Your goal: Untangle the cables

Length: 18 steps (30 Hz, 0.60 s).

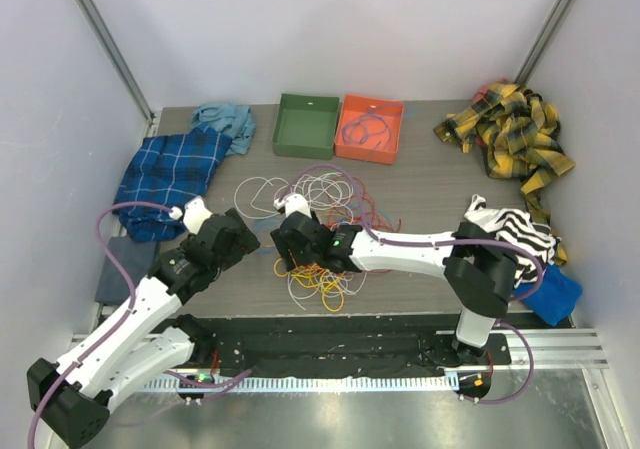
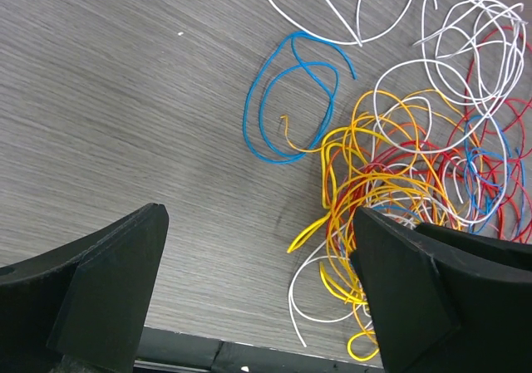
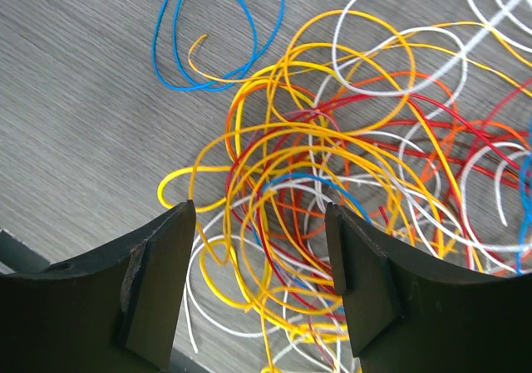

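Closer to the cables (image 1: 322,287) with the right gripper (image 1: 292,247) than with the left gripper (image 1: 240,234).
From above: mid-frame heap, partly hidden under the right gripper, just right of the left one. From the left wrist: opened wide, holding nothing; tangle off to the right, blue loop (image 2: 287,99) at upper centre. From the right wrist: parted, gripping nothing; yellow and red strands directly beneath, spreading to the upper right.

Bare table (image 2: 125,99) beside cables (image 2: 399,165) gives free passage; tangle spreads under right fingers (image 3: 366,282)
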{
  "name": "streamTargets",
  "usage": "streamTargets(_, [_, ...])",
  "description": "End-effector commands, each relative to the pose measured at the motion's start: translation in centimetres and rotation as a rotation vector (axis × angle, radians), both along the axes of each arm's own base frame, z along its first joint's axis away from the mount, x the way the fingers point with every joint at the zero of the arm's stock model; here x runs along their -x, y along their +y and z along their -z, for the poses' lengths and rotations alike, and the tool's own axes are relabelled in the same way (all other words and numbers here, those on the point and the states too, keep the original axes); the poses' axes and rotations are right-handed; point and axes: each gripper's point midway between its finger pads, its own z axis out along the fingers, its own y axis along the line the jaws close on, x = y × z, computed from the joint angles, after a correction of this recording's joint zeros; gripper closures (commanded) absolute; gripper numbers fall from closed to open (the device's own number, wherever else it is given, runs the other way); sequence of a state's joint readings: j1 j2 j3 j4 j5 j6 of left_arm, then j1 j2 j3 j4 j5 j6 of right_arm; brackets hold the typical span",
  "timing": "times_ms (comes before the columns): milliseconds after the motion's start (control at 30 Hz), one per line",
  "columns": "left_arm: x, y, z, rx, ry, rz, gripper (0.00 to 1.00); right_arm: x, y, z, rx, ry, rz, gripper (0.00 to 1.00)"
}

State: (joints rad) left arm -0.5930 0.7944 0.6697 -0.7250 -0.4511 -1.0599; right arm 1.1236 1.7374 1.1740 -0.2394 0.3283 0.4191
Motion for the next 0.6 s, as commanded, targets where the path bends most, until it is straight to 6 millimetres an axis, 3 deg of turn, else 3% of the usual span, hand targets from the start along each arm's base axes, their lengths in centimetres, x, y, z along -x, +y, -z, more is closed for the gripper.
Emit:
streamTargets(0, [0.1, 0.8, -0.6, -0.004, -0.025, -0.037, 0.00, -0.8, 2.8, -2.0, -0.065, -0.022, -0.037, 0.32])
streamTargets(33, [0.2, 0.9, -0.5, -0.007, -0.022, -0.039, 0.00, -0.8, 2.9, -1.6, -0.055, -0.016, -0.036, 0.32])
streamTargets(200, [0.5, 1.4, -0.5, -0.010, -0.034, -0.044, 0.00, -1.1, 2.4, -3.4, -0.087, -0.041, 0.000, 0.32])
streamTargets(367, [0.5, 1.3, -0.3, 0.001, -0.042, -0.039, 0.00, -1.8, -0.6, -5.6, -0.066, -0.117, 0.086, 0.31])
streamTargets(433, [0.5, 1.0, -0.2, 0.006, -0.037, -0.034, 0.00, -3.0, -3.2, -7.5, -0.053, -0.194, 0.184, 0.31])
streamTargets(567, [0.2, 0.5, -0.1, 0.017, -0.032, -0.024, 0.00, -6.7, -10.7, -7.6, -0.081, -0.152, 0.450, 0.33])
